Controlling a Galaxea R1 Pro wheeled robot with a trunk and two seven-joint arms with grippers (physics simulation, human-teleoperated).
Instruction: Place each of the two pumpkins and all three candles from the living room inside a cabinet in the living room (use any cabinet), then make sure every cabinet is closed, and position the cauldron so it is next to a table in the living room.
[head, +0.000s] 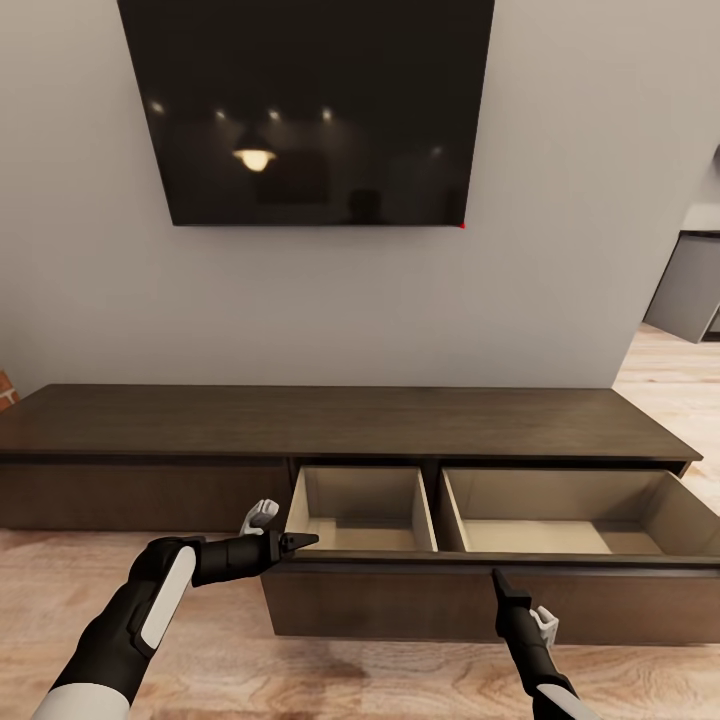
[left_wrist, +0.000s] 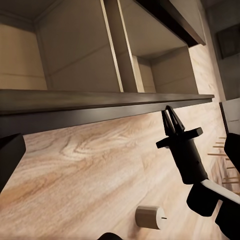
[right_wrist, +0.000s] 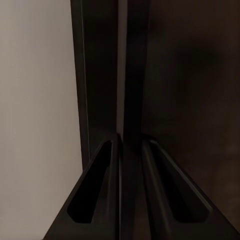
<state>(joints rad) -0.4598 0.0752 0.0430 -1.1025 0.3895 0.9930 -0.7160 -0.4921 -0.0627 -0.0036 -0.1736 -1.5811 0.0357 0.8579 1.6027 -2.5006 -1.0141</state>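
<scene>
The long dark-brown cabinet (head: 340, 420) stands against the wall under a TV. One wide drawer (head: 480, 600) is pulled out, and its two pale compartments hold nothing. My left gripper (head: 300, 541) is at the left end of the drawer front; its fingers (left_wrist: 10, 160) look spread, so it seems open and holds nothing. My right gripper (head: 497, 578) (left_wrist: 171, 116) points up at the top edge of the drawer front. Its fingertips (right_wrist: 116, 142) are close together against that edge. One cream candle (left_wrist: 150, 217) stands upright on the wood floor below the drawer.
A black TV (head: 310, 110) hangs on the grey wall above the cabinet. Light wood floor (head: 660, 390) runs to the right towards a dark kitchen unit (head: 690, 285). The cabinet's left drawer front (head: 140, 495) is closed.
</scene>
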